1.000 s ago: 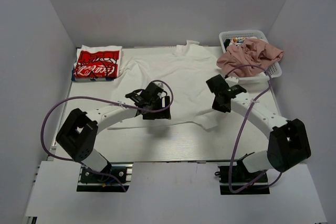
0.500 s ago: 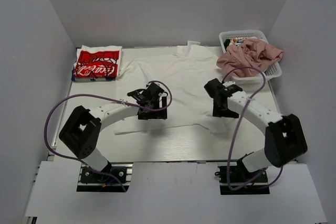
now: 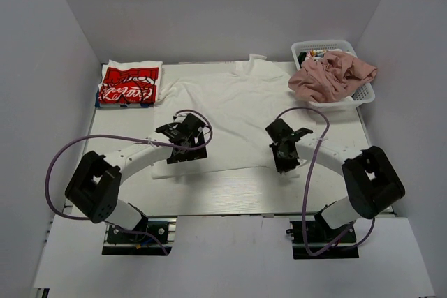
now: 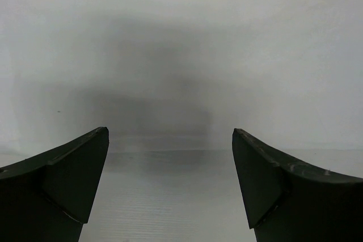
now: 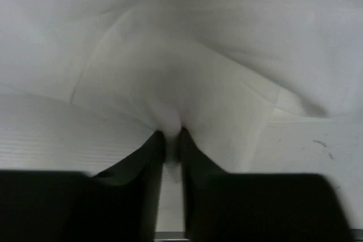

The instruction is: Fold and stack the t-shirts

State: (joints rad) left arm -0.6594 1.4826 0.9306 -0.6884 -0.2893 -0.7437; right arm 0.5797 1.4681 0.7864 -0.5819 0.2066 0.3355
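Between the clenched right jaws lies a pinch of hem from the white shirt (image 3: 237, 99), which spreads over the tabletop (image 3: 230, 190) beyond them, while the left jaws gape empty facing that hem; light, limp cloth, probably best gripped at both hem corners.

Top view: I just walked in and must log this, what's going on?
Two arms are working on the white shirt spread on the table. The right gripper is shut on its near hem; the left gripper hangs open by the hem's left end. A red-print shirt lies folded far left; a pink shirt is heaped on the basket.
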